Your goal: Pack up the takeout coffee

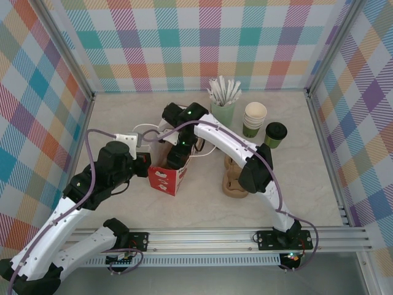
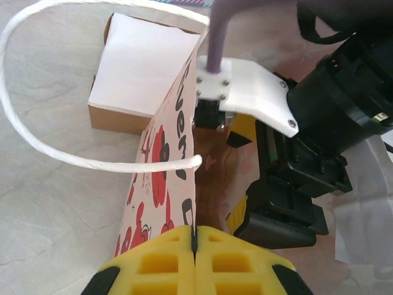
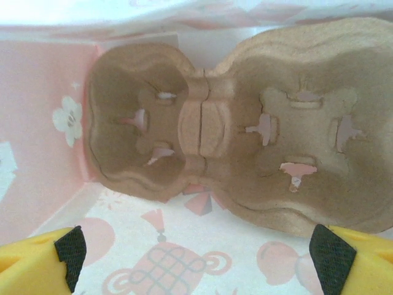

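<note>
- The takeout coffee (image 1: 276,135) is being left upright on the table (image 1: 295,196), its black lid on. In the overhead view it is at about 2 o'clock from the paper bag (image 1: 167,179), well apart from both grippers.
- It is being crowded by the stack of lidless cups (image 1: 254,118) just beside it at 10 o'clock. The mint cup of sticks (image 1: 224,104) is standing farther off the same way.
- One bag wall is being pinched by the left gripper (image 2: 194,246). The jaws are clenched, with the printed paper sandwiched between the yellow pads (image 2: 252,246).
- The right gripper (image 3: 199,255) is being held down inside the bag with its jaws spread wide and grasping nothing. A pulp cup carrier (image 3: 245,135) is lying on the bag floor at 12 o'clock from the fingertips.
- A second carrier (image 1: 235,184) is lying on the table at 3 o'clock from the bag, partly under the right arm.
- Snagging is being risked. When the right gripper is lifted out, an open finger could catch the bag rim or the rope handle (image 2: 92,163) and drag or topple the bag.
- Thin paper is being relied on for the left pinch, so a tug could tear it or pull it free and let the mouth collapse.
- Little room is being offered around the coffee. A wide approach could knock over the stacked cups, and a hard squeeze on the paper wall could pop the lid.
- A tilted lowering could miss the carrier well and tip the cup over inside the bag.
</note>
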Controlling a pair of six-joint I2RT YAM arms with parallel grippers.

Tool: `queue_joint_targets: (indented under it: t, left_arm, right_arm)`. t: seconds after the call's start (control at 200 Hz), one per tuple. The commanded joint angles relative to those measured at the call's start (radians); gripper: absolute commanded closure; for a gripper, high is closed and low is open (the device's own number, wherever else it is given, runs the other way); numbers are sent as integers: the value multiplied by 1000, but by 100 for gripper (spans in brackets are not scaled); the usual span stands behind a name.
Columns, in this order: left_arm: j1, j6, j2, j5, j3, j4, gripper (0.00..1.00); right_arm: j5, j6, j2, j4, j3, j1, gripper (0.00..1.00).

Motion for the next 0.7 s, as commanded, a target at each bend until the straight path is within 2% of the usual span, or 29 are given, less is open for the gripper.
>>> queue_joint_targets:
  t: [0.0, 0.44, 0.695]
  left_arm:
    - [-11, -40, -7, -12, -27, -3, 100]
    - [-11, -97, 13, 31, -44, 29, 100]
    - [-11, -113, 27, 37, -32, 33, 99]
  right_arm:
    - [-67, 23, -100, 18, 35, -15, 3]
    - [-172, 126, -250, 185, 33, -68, 0]
    - [-156, 199, -355, 362, 38, -86, 0]
